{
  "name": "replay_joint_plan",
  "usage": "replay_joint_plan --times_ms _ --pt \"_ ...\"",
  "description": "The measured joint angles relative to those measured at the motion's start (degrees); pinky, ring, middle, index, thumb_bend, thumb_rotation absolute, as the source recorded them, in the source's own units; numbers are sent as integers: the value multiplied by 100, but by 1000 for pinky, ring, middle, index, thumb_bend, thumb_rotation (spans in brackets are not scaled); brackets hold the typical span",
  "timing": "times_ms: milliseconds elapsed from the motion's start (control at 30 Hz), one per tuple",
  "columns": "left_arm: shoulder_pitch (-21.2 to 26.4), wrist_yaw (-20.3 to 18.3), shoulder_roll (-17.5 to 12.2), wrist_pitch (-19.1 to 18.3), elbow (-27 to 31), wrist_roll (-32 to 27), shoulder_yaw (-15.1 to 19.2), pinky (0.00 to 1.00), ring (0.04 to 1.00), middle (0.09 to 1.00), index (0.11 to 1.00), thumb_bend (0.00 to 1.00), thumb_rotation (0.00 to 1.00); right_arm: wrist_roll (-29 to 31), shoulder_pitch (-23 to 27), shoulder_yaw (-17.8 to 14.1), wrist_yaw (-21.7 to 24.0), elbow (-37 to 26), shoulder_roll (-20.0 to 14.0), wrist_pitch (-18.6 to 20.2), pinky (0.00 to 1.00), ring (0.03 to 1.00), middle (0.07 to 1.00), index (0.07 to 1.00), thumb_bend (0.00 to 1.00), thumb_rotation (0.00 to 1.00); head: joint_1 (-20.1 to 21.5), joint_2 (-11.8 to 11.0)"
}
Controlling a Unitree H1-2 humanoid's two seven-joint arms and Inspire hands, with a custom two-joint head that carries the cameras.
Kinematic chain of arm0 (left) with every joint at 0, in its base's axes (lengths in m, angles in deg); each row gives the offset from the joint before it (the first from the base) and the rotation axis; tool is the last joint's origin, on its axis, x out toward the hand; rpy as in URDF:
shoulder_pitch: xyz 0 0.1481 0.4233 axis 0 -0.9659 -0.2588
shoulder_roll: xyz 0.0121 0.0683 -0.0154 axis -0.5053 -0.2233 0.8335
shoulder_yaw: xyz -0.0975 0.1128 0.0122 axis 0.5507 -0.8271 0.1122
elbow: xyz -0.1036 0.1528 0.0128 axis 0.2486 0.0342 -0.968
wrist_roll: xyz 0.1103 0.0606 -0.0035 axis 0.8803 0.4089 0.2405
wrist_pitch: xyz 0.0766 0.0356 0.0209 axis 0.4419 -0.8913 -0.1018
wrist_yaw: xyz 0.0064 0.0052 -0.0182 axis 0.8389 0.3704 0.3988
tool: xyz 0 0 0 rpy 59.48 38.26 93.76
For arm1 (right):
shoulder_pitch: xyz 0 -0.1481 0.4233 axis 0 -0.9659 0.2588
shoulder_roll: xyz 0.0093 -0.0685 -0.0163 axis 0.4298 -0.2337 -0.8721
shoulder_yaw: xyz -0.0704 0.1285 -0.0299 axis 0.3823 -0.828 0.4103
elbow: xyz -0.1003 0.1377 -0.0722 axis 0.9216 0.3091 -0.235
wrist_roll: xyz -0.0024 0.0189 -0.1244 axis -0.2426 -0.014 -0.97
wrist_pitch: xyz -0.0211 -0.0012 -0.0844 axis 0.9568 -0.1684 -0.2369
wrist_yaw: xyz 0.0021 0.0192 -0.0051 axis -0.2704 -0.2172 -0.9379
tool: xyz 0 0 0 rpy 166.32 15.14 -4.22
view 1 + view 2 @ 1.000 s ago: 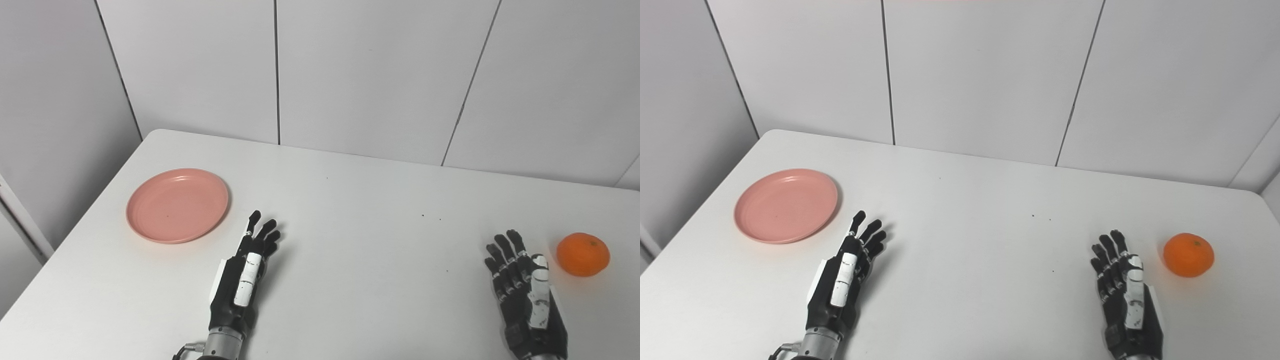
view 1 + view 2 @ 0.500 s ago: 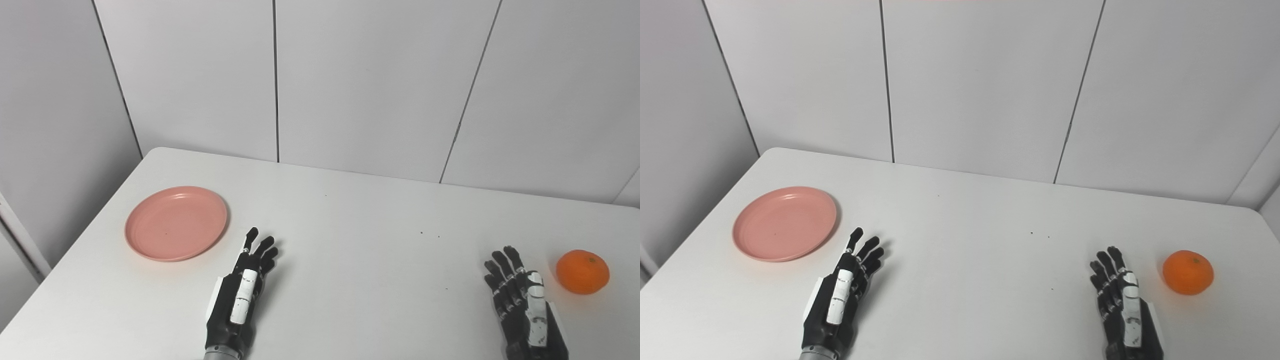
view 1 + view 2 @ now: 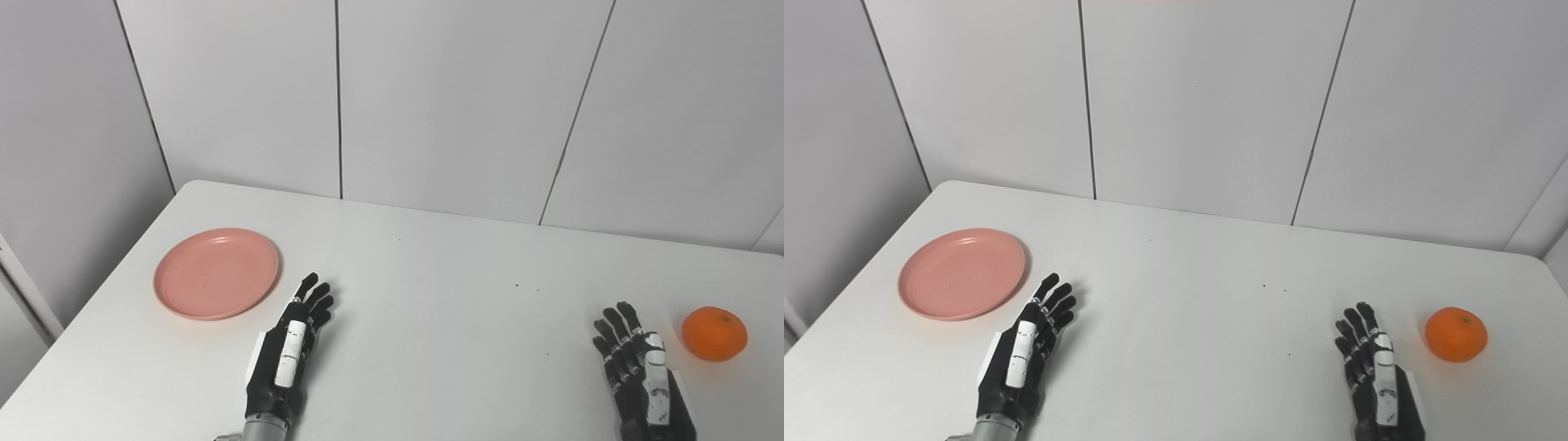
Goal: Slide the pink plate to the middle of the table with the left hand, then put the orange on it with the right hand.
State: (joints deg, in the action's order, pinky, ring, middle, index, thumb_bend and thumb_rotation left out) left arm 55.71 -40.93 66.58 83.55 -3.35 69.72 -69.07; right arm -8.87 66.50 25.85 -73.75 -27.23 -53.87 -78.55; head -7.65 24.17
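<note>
The counter (image 3: 429, 343) is smooth, matt white. The plate (image 3: 216, 273) looks like matt pink plastic. The orange (image 3: 714, 333) has dimpled, faintly shiny skin. Both hands' fingers (image 3: 313, 298) are black plastic.

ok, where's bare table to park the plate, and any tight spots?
The widest bare stretch of the table lies between the left hand and the right hand, running back to the wall. Tighter: the narrow strips between the pink plate and the left hand, and between the orange and the right hand.

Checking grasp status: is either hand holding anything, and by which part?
Nothing is held. Left hand and right hand are open, apart from plate and orange.
</note>
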Motion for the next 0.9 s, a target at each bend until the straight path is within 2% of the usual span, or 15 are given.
replay_joint_plan --times_ms 167,333,467,567,667,900 --pt "119 -27 -221 3 -19 10 113 860 859 866 830 960 831 -22 -5 3 0 -5 0 0 975 949 949 955 760 917 26 -9" --pt "173 -49 -294 3 4 -16 280 849 840 839 809 960 814 -23 -9 -7 0 -5 -2 0 976 949 947 957 756 915 44 -9" --pt "355 -134 -462 -145 325 -150 381 841 826 826 810 972 796 -23 -11 -9 0 -7 -1 0 970 944 942 954 753 914 35 -9" --pt "631 -163 -562 -276 568 -382 539 879 841 843 829 991 804 -23 -18 -14 0 -13 -1 0 969 943 942 955 755 915 44 -9" --pt "838 -222 -756 -372 576 -552 688 890 856 848 850 1000 808 -22 -17 -9 1 -20 8 0 968 942 942 954 753 915 44 0" --pt "1062 -332 -1290 -699 464 -1039 1090 868 857 840 825 1000 814 -23 -33 -32 0 -28 -3 0 963 940 941 955 757 917 35 -9"
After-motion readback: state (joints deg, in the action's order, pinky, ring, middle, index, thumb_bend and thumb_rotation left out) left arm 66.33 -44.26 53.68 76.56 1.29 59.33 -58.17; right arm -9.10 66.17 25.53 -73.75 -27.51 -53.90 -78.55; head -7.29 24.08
